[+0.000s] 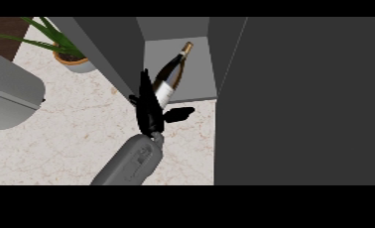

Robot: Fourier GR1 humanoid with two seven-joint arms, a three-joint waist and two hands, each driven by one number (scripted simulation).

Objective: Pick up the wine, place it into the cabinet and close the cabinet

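Leaning up and to the right, the wine (173, 71) rests in the cabinet, its gold cap (187, 47) pointing into the open cabinet (192, 81). The neck and shoulder of the dark bottle lie over the cabinet's pale grey floor. The white label (164, 93) and the base sit right at the floor's front edge, where it meets the counter.

The left hand (150, 113) is open beside the bottle's lower part. Its black fingers (144, 85) run up the left side of the glass, past the label, and hide part of it. The thumb (179, 114) sticks out to the right, below the base; whether it touches the glass cannot be told. The grey forearm (128, 162) comes in from the lower edge, left of centre, slanting up toward the cabinet.

A dark wall (106, 48) bounds the opening on its left. A broad dark panel (293, 103) fills the view's right side from top to bottom; whether it is the door cannot be told.

The marbled counter (66, 133) spreads out to the left. Near its upper left a plant (44, 36) with long green leaves stands in a pot (73, 63), close beside the cabinet's left wall. A grey rounded object (18, 95) sits at the left edge, cut off by the frame.
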